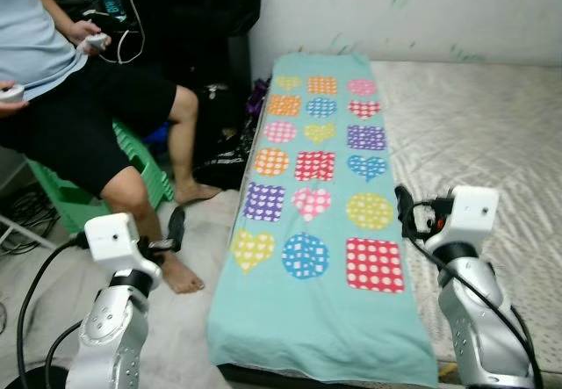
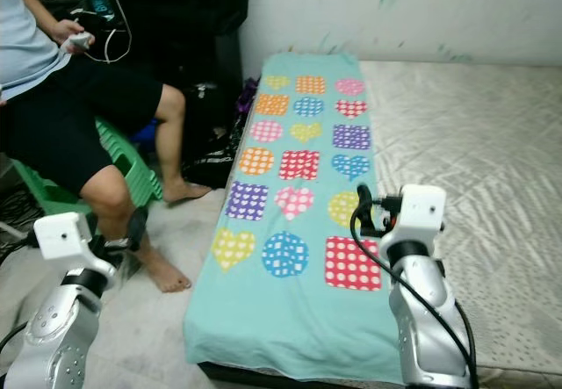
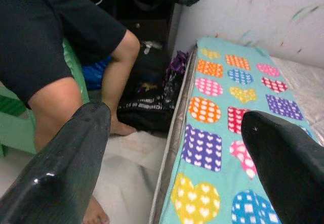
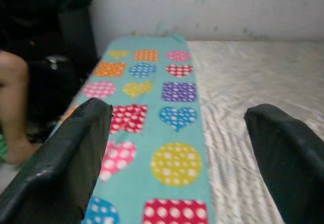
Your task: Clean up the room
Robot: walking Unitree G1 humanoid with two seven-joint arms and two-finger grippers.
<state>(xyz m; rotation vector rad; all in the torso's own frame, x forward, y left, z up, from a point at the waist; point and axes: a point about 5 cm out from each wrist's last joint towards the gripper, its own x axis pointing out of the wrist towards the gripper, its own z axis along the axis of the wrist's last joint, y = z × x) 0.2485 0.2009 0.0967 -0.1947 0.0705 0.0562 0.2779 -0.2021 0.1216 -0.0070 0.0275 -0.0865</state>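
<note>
A teal blanket (image 1: 320,187) printed with coloured hearts, squares and dots lies flat along the left side of a mattress (image 1: 474,134). My left gripper (image 1: 176,227) is held over the floor beside the bed's left edge, open and empty. My right gripper (image 1: 405,211) hovers at the blanket's right edge near the yellow dotted circle (image 1: 369,211), also open and empty. In the wrist views both pairs of black fingers (image 3: 66,163) (image 4: 66,158) stand wide apart with the blanket (image 4: 152,102) between them.
A person (image 1: 79,99) sits on a green plastic stool (image 1: 140,174) at the left, feet on the floor (image 1: 189,319) close to my left arm. A dark bag (image 3: 147,107) and clutter lie by the bed's left side. A white wall (image 1: 395,11) stands behind.
</note>
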